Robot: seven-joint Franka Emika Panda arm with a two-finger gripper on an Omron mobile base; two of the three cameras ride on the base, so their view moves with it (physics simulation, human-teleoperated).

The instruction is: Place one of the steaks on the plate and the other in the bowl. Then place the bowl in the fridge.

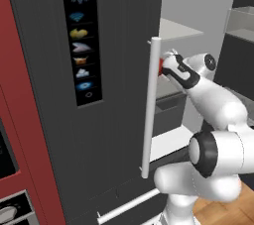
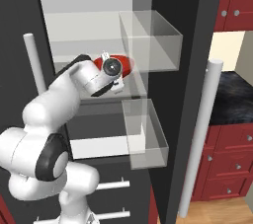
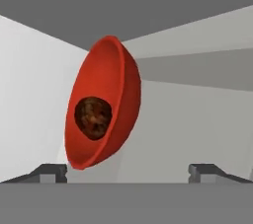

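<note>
1. The fridge (image 1: 114, 120) stands with a door swung wide, its pale shelves and clear door bins in sight in the right base view. The arm reaches deep inside, so the step in hand looks like the last one: leaving the bowl on a shelf and backing out.
2. The shelf (image 2: 64, 53) that carries the bowl is flat and bare around it. To finish well, the hand should pull straight back along its own line of reach, without lifting or swinging sideways, so that nothing knocks the clear bins or the long bar handle (image 1: 150, 105).
3. The bowl (image 3: 101, 114), glossy orange-red, sits inside the fridge just ahead of the hand; the hand view is rolled, so it appears on edge there. In the right base view it shows as a red patch behind the wrist.
4. The gripper (image 3: 127, 171) has its tips spread wide, with the bowl apart from both, so nothing is held.
5. The dark brown steak (image 3: 93, 117) lies in the bowl's bottom.
6. Writing: the door panel (image 1: 82, 35) shows "-88°F" above a column of small icons; no brand name can be read.
</note>
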